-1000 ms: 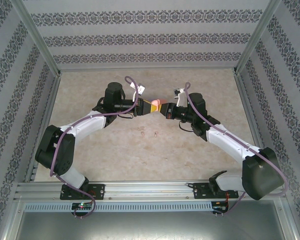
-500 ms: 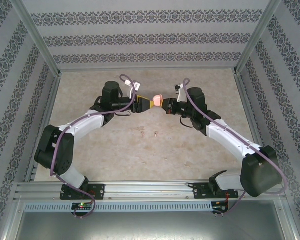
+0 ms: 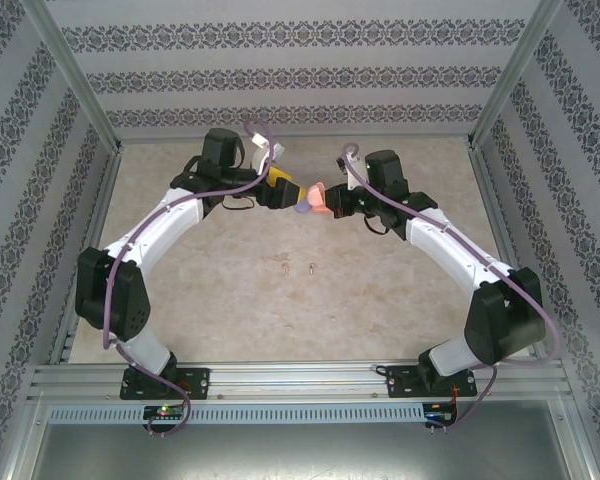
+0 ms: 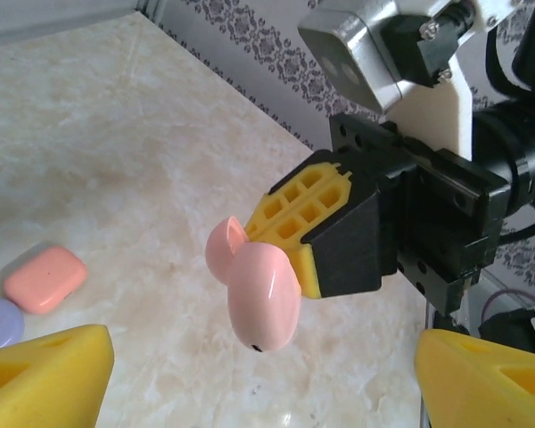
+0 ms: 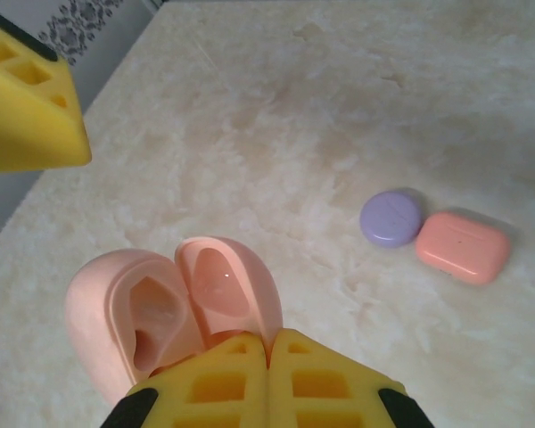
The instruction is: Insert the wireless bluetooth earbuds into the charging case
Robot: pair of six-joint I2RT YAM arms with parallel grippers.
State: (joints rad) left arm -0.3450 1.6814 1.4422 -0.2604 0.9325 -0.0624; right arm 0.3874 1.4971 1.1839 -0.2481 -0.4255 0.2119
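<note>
- The right jaws are closed on the charging case (image 5: 174, 312). Their two yellow pads (image 5: 214, 388) meet at the tips and pinch the pale pink shell at its lower end.
- The charging case hangs in the air above the worktop (image 5: 339, 107), touching nothing but those pads.
- Its lid (image 5: 227, 290) is swung open. The right wrist view looks into the moulded hollows of both halves.
- The left jaws are open and grip nothing. Their yellow fingers (image 4: 45, 374) stand wide apart at the lower corners of the left wrist view, with the held case ahead of the gap between them.
- In the right wrist view one left finger (image 5: 27, 107) sits up in the corner, clear of the pink shell.
- From above, the left arm (image 3: 170, 215) and the right arm (image 3: 450, 250) reach in from both sides. They meet over the far middle of the worktop, with the pink case between their tips.
- Two earbuds (image 3: 286, 267) (image 3: 309, 267) lie side by side on the worktop, nearer the arm bases and well apart from the held case. They are too small for their colour to be told.
- A round purple case (image 5: 390, 218) and a coral case (image 5: 462, 246) lie closed on the worktop, just beside each other.
</note>
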